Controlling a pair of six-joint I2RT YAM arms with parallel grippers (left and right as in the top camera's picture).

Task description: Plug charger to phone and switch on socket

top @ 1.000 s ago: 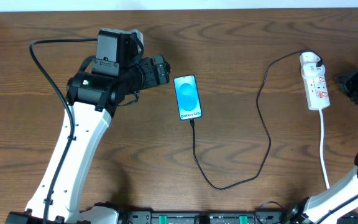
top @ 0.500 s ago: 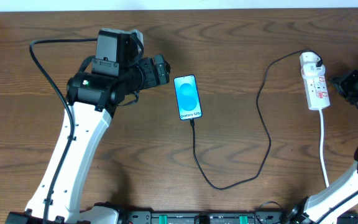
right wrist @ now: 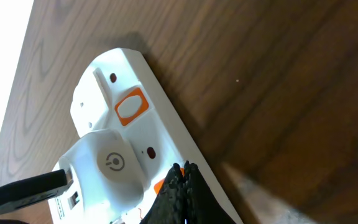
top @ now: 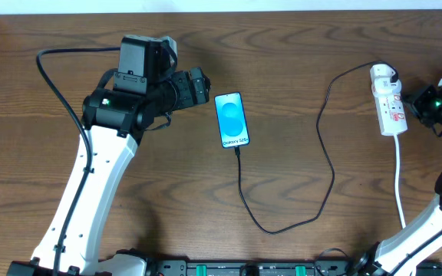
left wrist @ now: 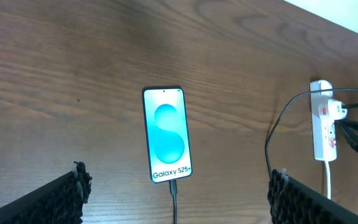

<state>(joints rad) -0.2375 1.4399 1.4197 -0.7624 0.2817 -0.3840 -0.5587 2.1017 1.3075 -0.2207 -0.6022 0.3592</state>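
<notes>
The phone (top: 232,119) lies flat mid-table with its blue screen up; it also shows in the left wrist view (left wrist: 166,134). The black charger cable (top: 324,146) runs from the phone's near end in a loop to its white plug (top: 382,74), seated in the white socket strip (top: 390,106). My left gripper (left wrist: 178,196) is open, hovering just left of the phone. My right gripper (right wrist: 185,186) is shut, its tips over an orange switch (right wrist: 161,185) on the strip (right wrist: 123,134), beside the plug (right wrist: 114,163). A second orange switch (right wrist: 132,107) is further along.
The strip's thick white cord (top: 400,180) runs toward the near table edge at right. The back table edge is just beyond the strip.
My right gripper has moved left toward the power strip. The left arm, phone and cable have not moved.
</notes>
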